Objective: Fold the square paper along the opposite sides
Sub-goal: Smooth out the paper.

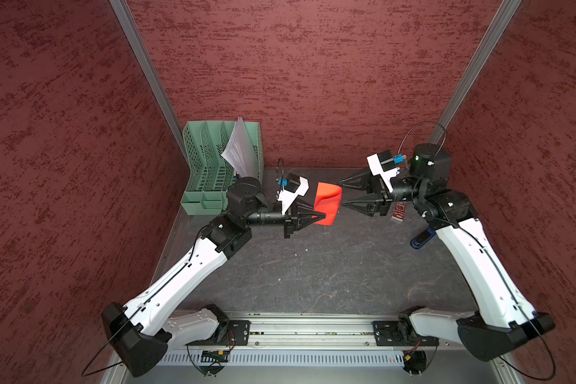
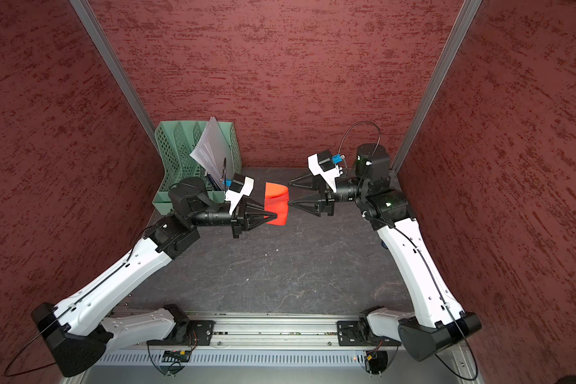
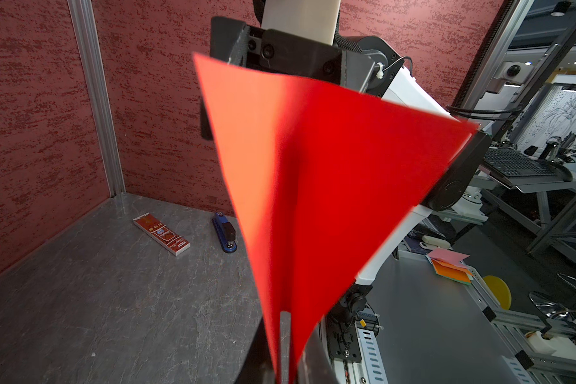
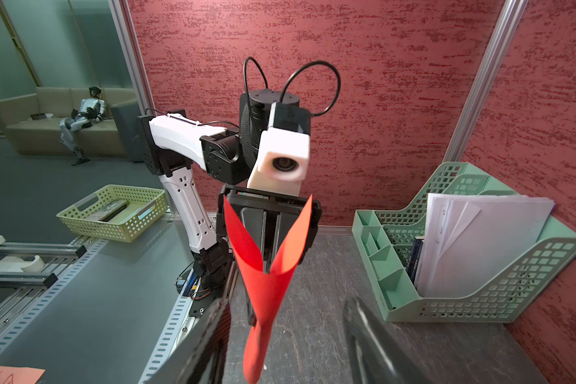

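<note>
The square paper [image 1: 328,202] [image 2: 276,202] is bright red and hangs in the air above the table, bent over on itself. Its rounded bend points at my right arm. My left gripper [image 1: 323,216] [image 2: 274,216] is shut on its near-left part. In the left wrist view the paper [image 3: 330,166] fans out from the left gripper [image 3: 285,359] and hides much of the right arm. My right gripper [image 1: 341,193] [image 2: 289,192] is open, one fingertip to each side of the bend. In the right wrist view the bend of the paper [image 4: 266,282] lies between the fingers of the right gripper [image 4: 286,342], apart from both.
A green file organizer [image 1: 213,173] [image 4: 479,299] with white sheets [image 1: 241,149] stands at the back left, just behind the left arm. A red-brown printed card [image 1: 399,212] [image 3: 162,234] and a blue stapler [image 1: 423,238] [image 3: 225,232] lie under the right arm. Red walls enclose three sides.
</note>
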`<move>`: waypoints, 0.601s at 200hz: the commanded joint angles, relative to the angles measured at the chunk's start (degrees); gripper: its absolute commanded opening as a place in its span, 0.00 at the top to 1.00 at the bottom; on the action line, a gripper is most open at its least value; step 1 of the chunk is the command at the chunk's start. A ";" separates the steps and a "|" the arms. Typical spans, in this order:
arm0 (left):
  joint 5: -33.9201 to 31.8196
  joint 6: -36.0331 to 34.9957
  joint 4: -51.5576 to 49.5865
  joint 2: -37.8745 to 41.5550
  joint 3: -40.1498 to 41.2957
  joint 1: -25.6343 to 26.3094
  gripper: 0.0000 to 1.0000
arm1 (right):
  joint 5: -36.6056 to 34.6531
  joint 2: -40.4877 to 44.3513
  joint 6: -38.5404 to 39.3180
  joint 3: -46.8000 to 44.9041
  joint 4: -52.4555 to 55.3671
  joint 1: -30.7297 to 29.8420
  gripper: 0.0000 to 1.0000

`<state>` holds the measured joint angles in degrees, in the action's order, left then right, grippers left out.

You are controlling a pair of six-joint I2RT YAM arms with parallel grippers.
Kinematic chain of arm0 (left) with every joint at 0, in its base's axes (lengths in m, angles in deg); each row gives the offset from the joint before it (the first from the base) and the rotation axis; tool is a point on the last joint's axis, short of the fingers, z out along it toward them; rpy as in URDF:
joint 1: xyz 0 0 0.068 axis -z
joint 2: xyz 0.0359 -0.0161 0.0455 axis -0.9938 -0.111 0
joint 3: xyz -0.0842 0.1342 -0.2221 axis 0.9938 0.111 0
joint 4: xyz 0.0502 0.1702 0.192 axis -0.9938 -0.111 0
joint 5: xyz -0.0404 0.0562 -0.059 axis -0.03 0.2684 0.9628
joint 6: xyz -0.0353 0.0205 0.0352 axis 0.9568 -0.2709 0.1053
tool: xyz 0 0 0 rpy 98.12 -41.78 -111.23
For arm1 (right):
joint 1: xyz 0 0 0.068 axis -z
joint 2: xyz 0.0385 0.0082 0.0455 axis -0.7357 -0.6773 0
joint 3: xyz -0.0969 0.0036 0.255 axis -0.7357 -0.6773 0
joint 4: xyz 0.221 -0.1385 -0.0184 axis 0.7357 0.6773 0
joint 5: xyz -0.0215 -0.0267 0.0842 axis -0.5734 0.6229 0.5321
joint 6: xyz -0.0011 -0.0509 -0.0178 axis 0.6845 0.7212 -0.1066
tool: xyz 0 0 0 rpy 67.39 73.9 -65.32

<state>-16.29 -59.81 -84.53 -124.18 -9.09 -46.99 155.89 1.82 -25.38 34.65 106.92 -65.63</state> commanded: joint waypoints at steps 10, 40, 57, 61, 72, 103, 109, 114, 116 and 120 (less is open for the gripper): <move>3.06 1.07 2.10 -1.16 -1.38 -0.22 0.88 | 1.76 -0.59 -2.29 -0.49 -3.53 0.31 0.43; 3.96 1.34 2.18 -2.03 -1.75 -0.13 0.88 | 2.14 -1.31 -3.35 -0.57 -4.95 0.28 0.48; 4.01 1.47 2.35 -2.19 -1.70 0.01 0.88 | 2.14 -1.44 -3.49 -0.68 -5.23 0.37 0.50; 4.07 1.52 2.46 -2.19 -1.71 0.01 0.87 | 2.19 -1.48 -3.51 -0.69 -5.20 0.32 0.51; 4.15 1.61 2.69 -2.19 -1.76 0.01 0.87 | 2.13 -1.50 -3.67 -0.89 -5.44 0.32 0.53; 4.31 1.93 3.42 -2.32 -1.85 0.17 0.87 | 2.01 -1.52 -4.67 -1.53 -6.89 0.31 0.58; 4.33 1.93 3.50 -2.38 -1.91 0.18 0.87 | 2.02 -1.48 -4.91 -1.72 -7.30 0.27 0.59; 4.30 1.88 3.50 -2.44 -1.89 0.21 0.87 | 2.02 -1.47 -5.09 -1.83 -7.53 0.32 0.60; 4.33 1.89 3.50 -2.45 -1.90 0.26 0.87 | 2.02 -1.44 -5.18 -1.91 -7.64 0.33 0.60; 4.31 1.88 3.50 -2.45 -1.93 0.20 0.87 | 1.96 -1.43 -5.28 -1.94 -7.81 0.29 0.61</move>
<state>-12.97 -58.17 -82.65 -126.34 -9.22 -46.96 157.13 0.38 -29.23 33.66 101.98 -65.61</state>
